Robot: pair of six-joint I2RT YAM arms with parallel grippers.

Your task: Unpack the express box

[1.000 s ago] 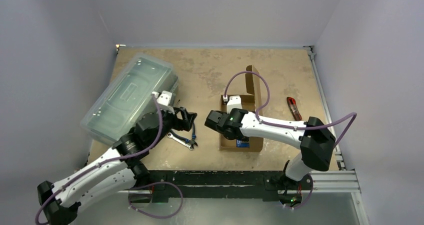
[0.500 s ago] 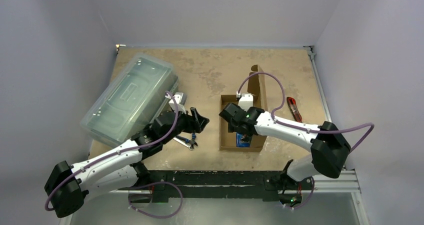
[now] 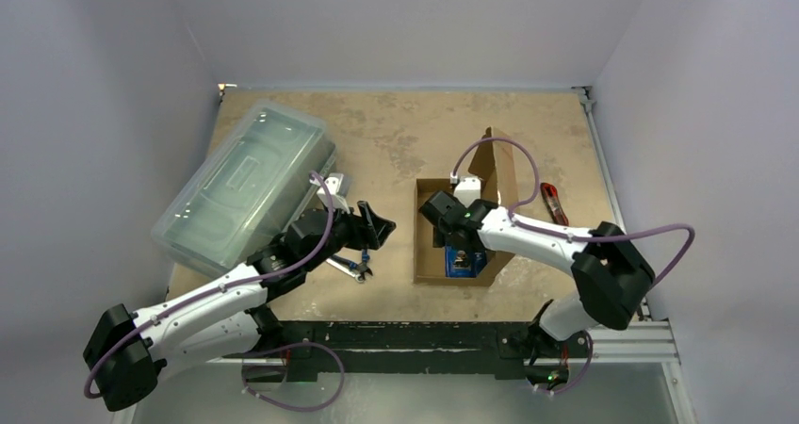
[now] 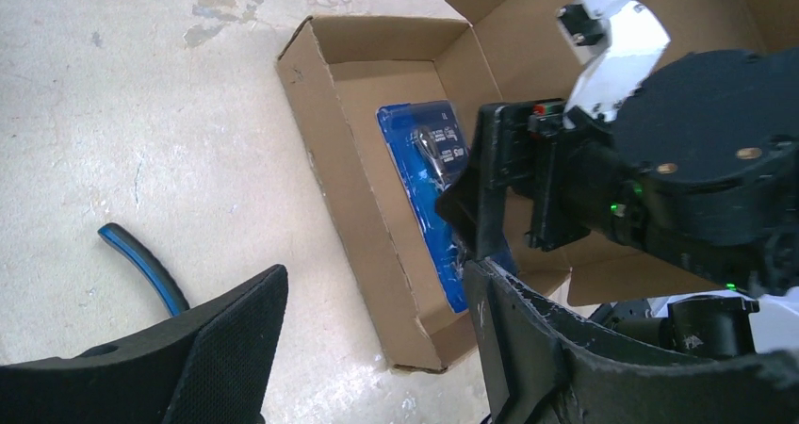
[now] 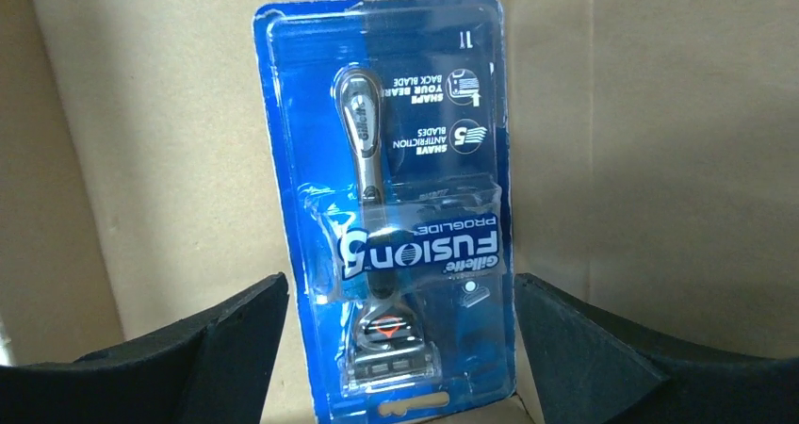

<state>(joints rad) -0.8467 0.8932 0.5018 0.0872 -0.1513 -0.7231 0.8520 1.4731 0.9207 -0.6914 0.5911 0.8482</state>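
Right hand (image 5: 400, 297) and left hand (image 4: 377, 283) are both held spread wide. On the bench (image 3: 377, 141), the express box (image 3: 429, 254) is set open, with the left hand just beside it. A blue razor pack (image 5: 405, 207) is laid flat inside, under the right hand.

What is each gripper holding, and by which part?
Nothing. The right gripper is open astride the razor pack in the express box; the left gripper hangs open.

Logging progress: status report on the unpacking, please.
Right gripper open, astride razor pack in express box. Left gripper open, empty, beside box. Lid flap up, no obstruction.
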